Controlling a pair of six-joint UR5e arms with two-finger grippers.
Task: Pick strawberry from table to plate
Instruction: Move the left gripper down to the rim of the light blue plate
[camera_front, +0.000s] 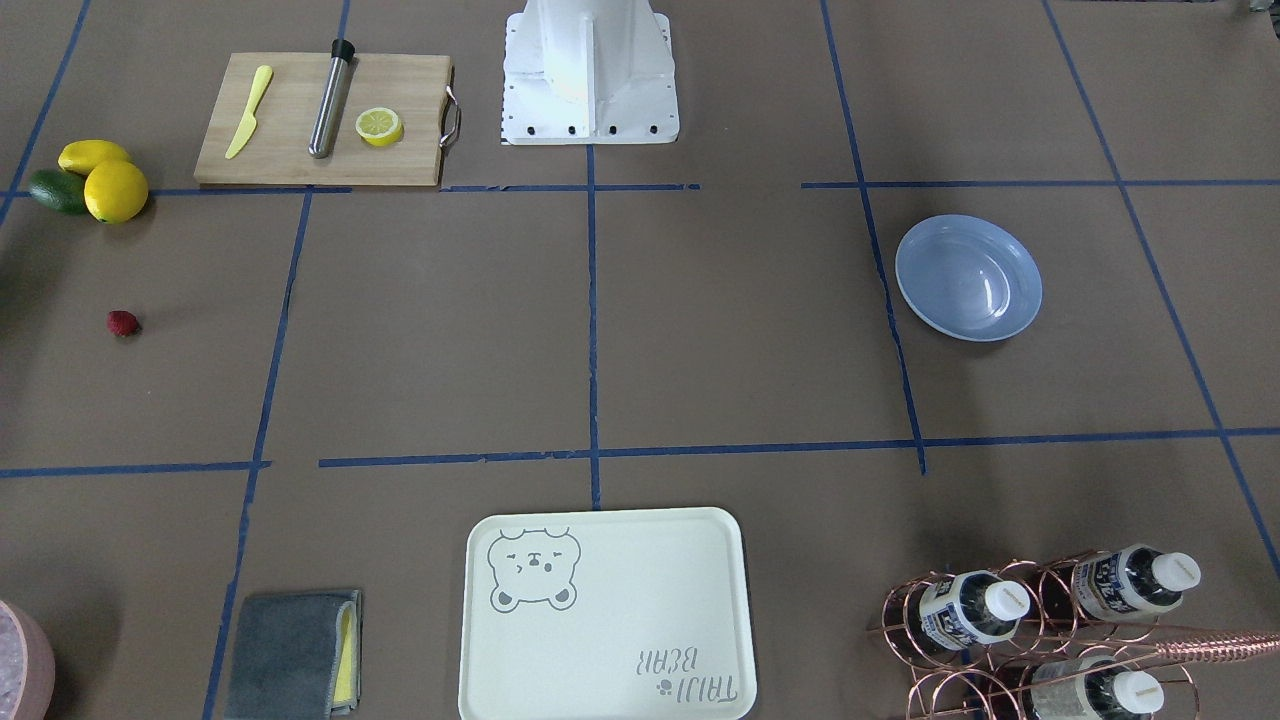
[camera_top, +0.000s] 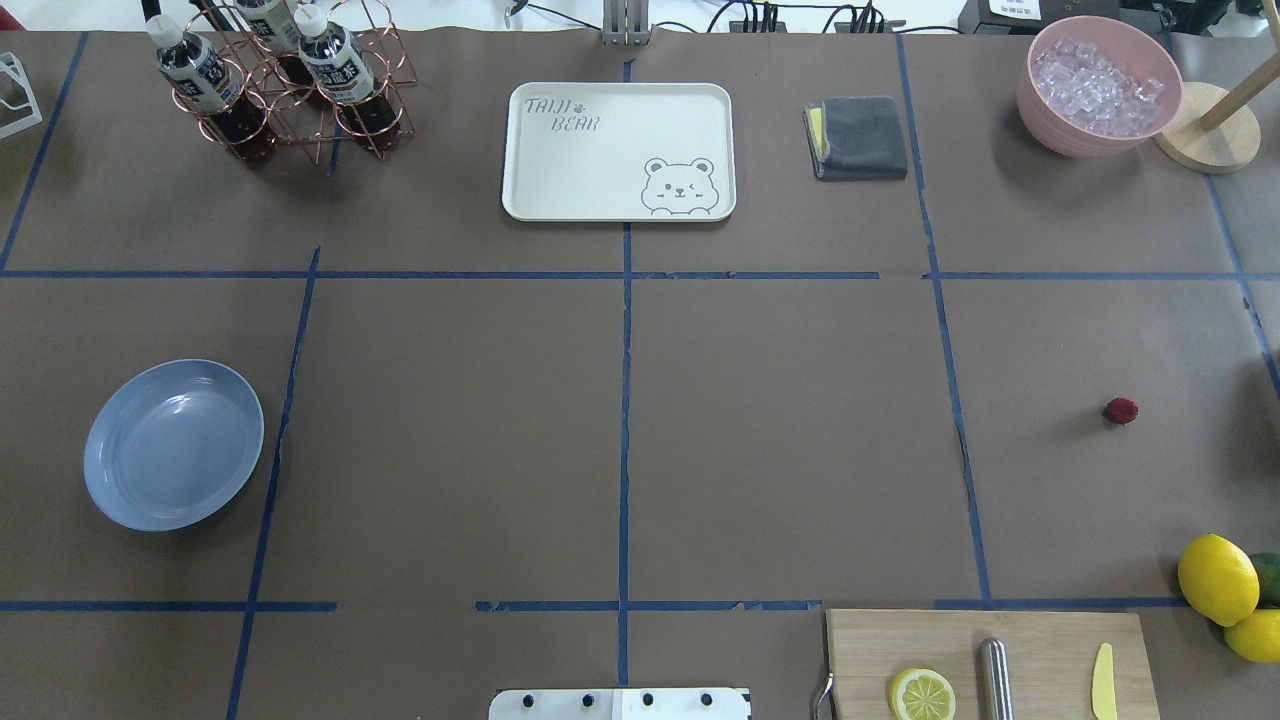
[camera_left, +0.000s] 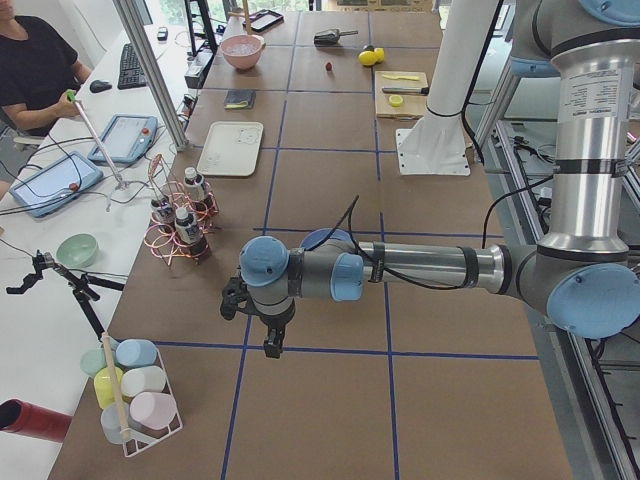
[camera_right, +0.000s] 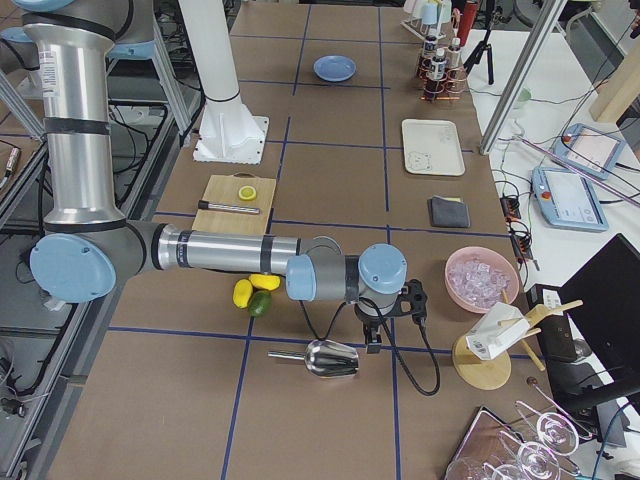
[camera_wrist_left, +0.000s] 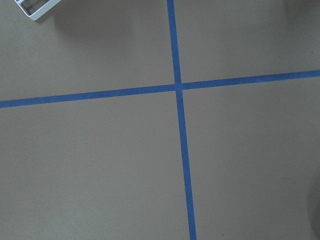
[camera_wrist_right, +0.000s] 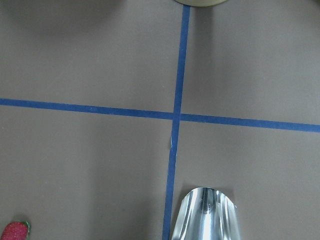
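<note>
The strawberry (camera_top: 1121, 410) lies alone on the brown paper table (camera_top: 780, 430) at the right side of the overhead view. It also peeks in at the lower left of the right wrist view as a strawberry (camera_wrist_right: 15, 231). The light-blue plate (camera_top: 173, 444) sits at the table's left side with nothing in it, far from the berry. My left gripper (camera_left: 272, 345) hangs over the table near the plate (camera_left: 320, 238), towards the table's left end. My right gripper (camera_right: 372, 343) hangs over the table's right part, near a metal scoop. Whether either gripper is open or shut, I cannot tell.
A cutting board (camera_top: 990, 660) holds a lemon half, a metal tool and a yellow knife. Two lemons (camera_top: 1217, 578) and an avocado lie near it. Along the far edge stand a bear tray (camera_top: 618, 150), a bottle rack (camera_top: 285, 85), a grey cloth (camera_top: 858, 137) and an ice bowl (camera_top: 1098, 85). A scoop (camera_right: 325, 358) lies by my right gripper.
</note>
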